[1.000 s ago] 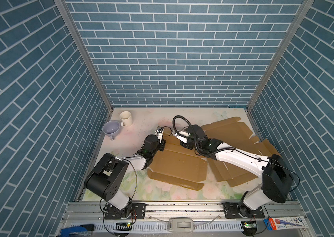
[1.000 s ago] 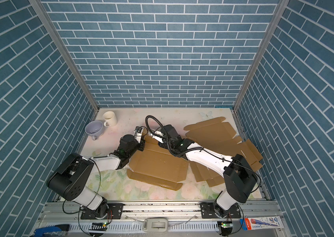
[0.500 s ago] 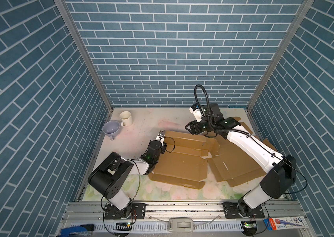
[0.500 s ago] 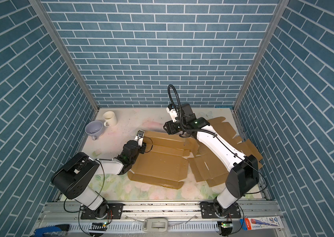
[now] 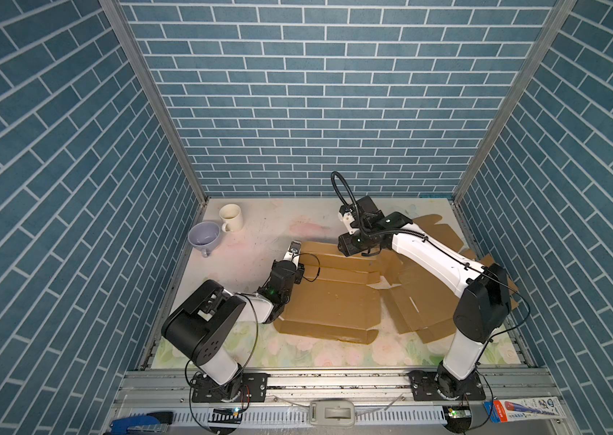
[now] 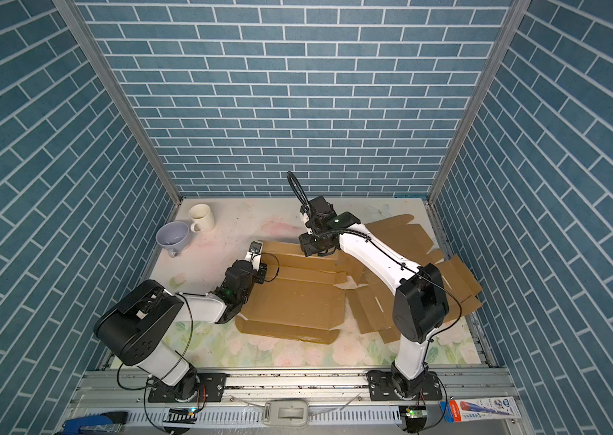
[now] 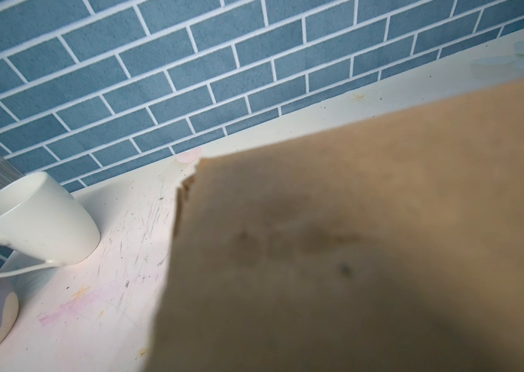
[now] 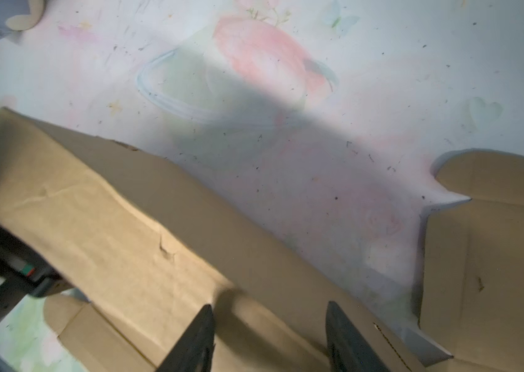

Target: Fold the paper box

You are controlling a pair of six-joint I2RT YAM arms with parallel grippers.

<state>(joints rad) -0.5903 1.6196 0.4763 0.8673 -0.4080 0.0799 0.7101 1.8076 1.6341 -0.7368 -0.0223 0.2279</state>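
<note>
Paper box (image 5: 331, 301) is laid out mid-desk (image 5: 252, 241), main panel flat, far flap lifted along its crease. Left claw (image 5: 293, 249) is parked at the flap's far-left corner. It is closed right down, apparently pinching that corner (in the left wrist view the cardboard (image 7: 351, 241) covers the lower right and hides its fingers). Right claw (image 5: 346, 246) is hung over the far edge of the same flap, toward its right end. Its fingers (image 8: 201, 338) are seen moderately spread, with cardboard below them and nothing gripped. A second cardboard sheet (image 5: 425, 301) is spread flat on the right, just beside the box and partly under the right arm. White mug (image 5: 230, 217) and lavender cup (image 5: 204, 235) are set side by side in the far-left corner, well apart from the box.
</note>
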